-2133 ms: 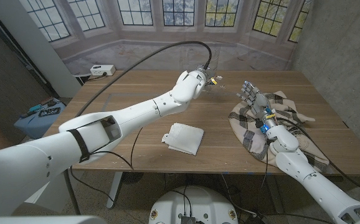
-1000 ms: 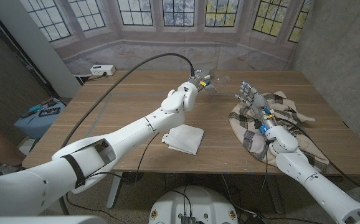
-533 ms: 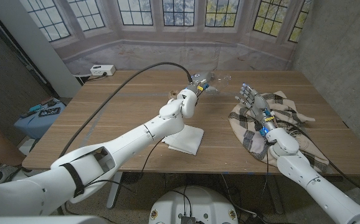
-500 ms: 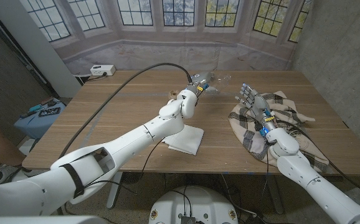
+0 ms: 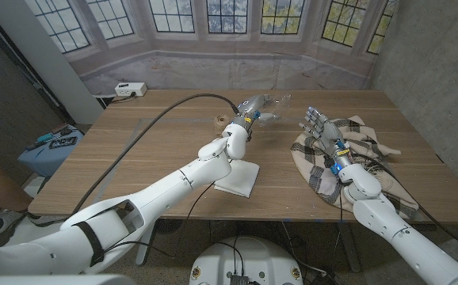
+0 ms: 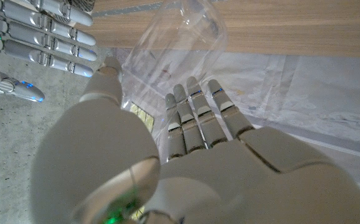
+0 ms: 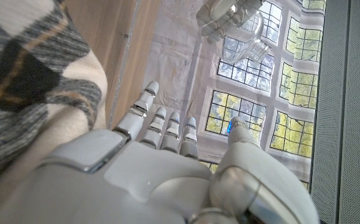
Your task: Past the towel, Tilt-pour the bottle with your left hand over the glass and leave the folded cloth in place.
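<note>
Head view shows my left hand [image 5: 247, 113] gripping the clear bottle [image 5: 267, 102], its long axis tipped toward my open right hand [image 5: 321, 124] hovering over the plaid towel [image 5: 368, 152]; I can't make out the glass.

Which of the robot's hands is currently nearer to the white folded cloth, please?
Left. The left hand holds the bottle beyond the folded cloth; the right hand is over the plaid towel.
</note>
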You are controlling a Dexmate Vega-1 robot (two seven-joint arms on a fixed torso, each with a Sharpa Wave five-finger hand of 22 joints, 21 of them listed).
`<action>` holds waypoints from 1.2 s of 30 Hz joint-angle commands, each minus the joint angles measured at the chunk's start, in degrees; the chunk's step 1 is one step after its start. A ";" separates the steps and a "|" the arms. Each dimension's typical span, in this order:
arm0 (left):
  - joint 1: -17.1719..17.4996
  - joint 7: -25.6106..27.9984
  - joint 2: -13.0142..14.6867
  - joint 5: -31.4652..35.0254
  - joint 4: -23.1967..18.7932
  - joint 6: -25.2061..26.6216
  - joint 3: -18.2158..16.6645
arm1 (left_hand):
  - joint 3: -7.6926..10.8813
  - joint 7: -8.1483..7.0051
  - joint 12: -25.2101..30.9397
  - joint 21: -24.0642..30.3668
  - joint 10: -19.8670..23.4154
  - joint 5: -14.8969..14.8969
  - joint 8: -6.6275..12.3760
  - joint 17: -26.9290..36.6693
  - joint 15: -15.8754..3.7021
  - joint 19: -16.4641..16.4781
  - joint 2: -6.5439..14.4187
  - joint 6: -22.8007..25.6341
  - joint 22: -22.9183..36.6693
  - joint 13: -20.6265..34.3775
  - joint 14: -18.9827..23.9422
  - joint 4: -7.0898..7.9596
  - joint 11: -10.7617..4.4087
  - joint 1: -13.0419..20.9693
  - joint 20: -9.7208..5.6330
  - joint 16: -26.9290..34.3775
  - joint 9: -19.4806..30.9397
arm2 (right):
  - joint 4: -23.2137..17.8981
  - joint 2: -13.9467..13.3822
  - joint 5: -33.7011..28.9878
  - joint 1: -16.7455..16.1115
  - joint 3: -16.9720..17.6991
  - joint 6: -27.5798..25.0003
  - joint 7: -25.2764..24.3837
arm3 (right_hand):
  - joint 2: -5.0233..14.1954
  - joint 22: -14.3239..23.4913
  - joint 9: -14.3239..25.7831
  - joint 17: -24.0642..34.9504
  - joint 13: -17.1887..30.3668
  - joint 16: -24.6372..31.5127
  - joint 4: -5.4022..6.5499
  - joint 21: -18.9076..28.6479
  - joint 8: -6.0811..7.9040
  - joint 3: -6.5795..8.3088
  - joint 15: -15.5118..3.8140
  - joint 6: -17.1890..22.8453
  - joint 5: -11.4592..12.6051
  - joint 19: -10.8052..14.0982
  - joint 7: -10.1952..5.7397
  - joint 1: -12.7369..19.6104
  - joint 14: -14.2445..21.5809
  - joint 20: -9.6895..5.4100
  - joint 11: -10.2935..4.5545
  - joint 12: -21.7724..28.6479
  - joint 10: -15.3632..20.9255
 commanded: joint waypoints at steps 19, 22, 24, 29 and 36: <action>4.93 10.06 -1.69 -12.69 6.93 -16.11 -4.70 | 1.95 1.92 0.24 0.25 -0.46 0.51 0.35 0.20 -0.28 0.35 4.73 10.14 0.25 0.73 -0.01 2.20 -0.36 -5.86 -0.43 -0.35 0.62 | -4.39 -2.94 -2.20 0.95 -0.39 -4.99 -2.80 | 0.11 0.27 -0.04 0.16 0.11 0.20 -0.02 -0.22 -0.06 -0.02 -0.27 0.36 0.27 0.28 0.10 0.64 0.55 -0.08 -0.07 0.14 0.24; 5.13 10.80 -2.20 -13.72 8.49 -18.51 -4.99 | 2.05 1.96 0.17 0.23 -0.66 0.54 0.30 0.29 -0.21 0.32 5.01 9.95 0.25 0.80 -0.13 2.33 -0.24 -6.00 -0.45 -0.40 0.66 | -4.90 -3.31 -2.32 0.92 -0.38 -5.54 -3.00 | 0.11 0.26 -0.04 0.16 0.11 0.20 -0.02 -0.22 -0.05 -0.02 -0.31 0.36 0.27 0.26 0.09 0.65 0.55 -0.09 -0.08 0.16 0.28; 5.15 11.35 -2.53 -14.10 9.67 -20.05 -5.03 | 2.05 1.86 0.14 0.18 -0.75 0.56 0.21 0.32 -0.15 0.21 5.05 9.68 0.24 0.85 -0.30 2.40 -0.25 -6.20 -0.53 -0.50 0.70 | -5.09 -3.44 -2.36 0.90 -0.36 -5.74 -3.11 | 0.11 0.27 -0.04 0.15 0.11 0.21 -0.03 -0.22 -0.04 -0.01 -0.24 0.40 0.27 0.26 0.11 0.65 0.57 -0.06 -0.15 0.19 0.37; 5.09 11.30 -3.08 -15.55 12.32 -23.88 -5.15 | 2.06 1.98 -0.03 0.05 -1.25 0.57 0.08 0.36 -0.38 -0.07 5.12 9.26 0.22 0.97 -0.88 2.56 -0.20 -6.63 -0.85 -0.85 0.78 | -5.48 -3.72 -2.36 0.75 -0.33 -6.10 -3.19 | 0.13 0.27 -0.04 0.16 0.11 0.21 -0.01 -0.21 0.00 -0.01 -0.29 0.51 0.28 0.30 0.13 0.64 0.58 -0.07 -0.10 0.24 0.51; 5.19 12.06 -4.10 -16.85 15.65 -28.87 -5.45 | 2.21 2.06 -0.30 -0.23 -2.13 0.57 -0.14 0.41 -0.11 -0.66 5.30 8.56 0.18 1.15 -1.74 2.66 -0.02 -7.10 -1.06 -1.42 0.91 | -6.20 -4.20 -2.32 0.32 -0.28 -6.58 -3.26 | 0.14 0.26 -0.04 0.16 0.11 0.22 -0.01 -0.21 0.01 -0.01 -0.26 0.54 0.28 0.31 0.18 0.65 0.60 -0.04 -0.16 0.25 0.54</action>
